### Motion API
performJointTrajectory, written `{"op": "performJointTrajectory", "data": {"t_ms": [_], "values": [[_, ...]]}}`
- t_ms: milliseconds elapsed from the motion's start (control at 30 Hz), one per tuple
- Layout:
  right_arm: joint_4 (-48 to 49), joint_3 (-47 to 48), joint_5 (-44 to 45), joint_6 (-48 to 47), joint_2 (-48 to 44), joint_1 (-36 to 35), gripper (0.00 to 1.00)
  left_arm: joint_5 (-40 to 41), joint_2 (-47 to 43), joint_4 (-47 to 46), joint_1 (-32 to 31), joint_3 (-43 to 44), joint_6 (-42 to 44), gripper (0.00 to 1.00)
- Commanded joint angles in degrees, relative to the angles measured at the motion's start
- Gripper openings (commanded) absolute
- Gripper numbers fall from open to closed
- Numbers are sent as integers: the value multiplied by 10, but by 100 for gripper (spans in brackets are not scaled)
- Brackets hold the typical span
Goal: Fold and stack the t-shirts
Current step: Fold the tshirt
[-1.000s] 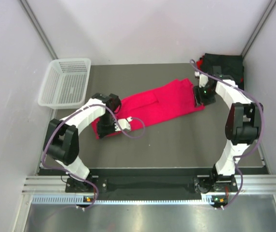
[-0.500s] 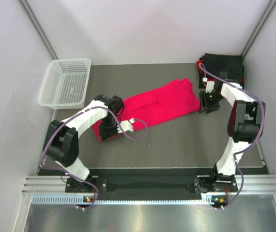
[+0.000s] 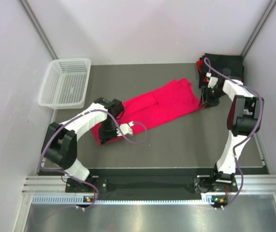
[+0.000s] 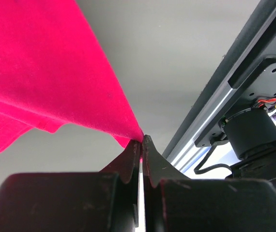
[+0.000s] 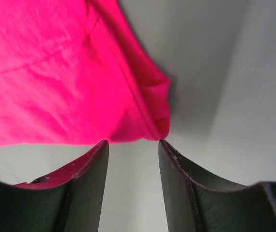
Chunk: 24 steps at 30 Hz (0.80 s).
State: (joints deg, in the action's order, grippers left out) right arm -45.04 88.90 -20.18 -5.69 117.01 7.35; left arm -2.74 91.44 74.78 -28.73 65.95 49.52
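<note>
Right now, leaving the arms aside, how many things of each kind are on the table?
Crimson red cloth t-shirt: 1
Pile of black folded cloth: 1 (the shirts in it cannot be counted)
White plastic mesh basket: 1
Total: 3

This place looks like a robot test cell in a laboratory, not a home or a shop. Plain white panels (image 3: 152, 29) close it at the back and at both sides of the frame, and metal corner posts (image 3: 37, 26) join them. A dark grey table (image 3: 176, 145) fills the middle. Along the bottom runs a slotted aluminium rail (image 3: 273, 186), with a bare metal sheet (image 3: 152, 217) below it. On the rail stand a left arm (image 3: 82, 118) and a right arm (image 3: 235, 89), white and black, with loose purple cables (image 3: 138, 133). A white mesh basket (image 3: 70, 60) sits at the upper left.
</note>
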Motion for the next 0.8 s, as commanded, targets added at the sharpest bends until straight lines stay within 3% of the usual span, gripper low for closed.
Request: {"op": "performJointTrajectory", "data": {"t_ms": [0,333,467,567,767], "values": [[19,36,-22,14,12,13,46,-7,-24,69,-4,-11,-4,0],[19,63,-24,14,57,13,43,-9,-8,67,-9,8,-14,0],[15,80,-24,6,71,13,19,-14,-10,70,-12,3,-20,0],[17,113,-22,-7,84,11,9,-19,-16,84,-17,1,-22,0],[19,247,2,-27,152,-18,7,-52,-15,115,-75,13,-34,0]]}}
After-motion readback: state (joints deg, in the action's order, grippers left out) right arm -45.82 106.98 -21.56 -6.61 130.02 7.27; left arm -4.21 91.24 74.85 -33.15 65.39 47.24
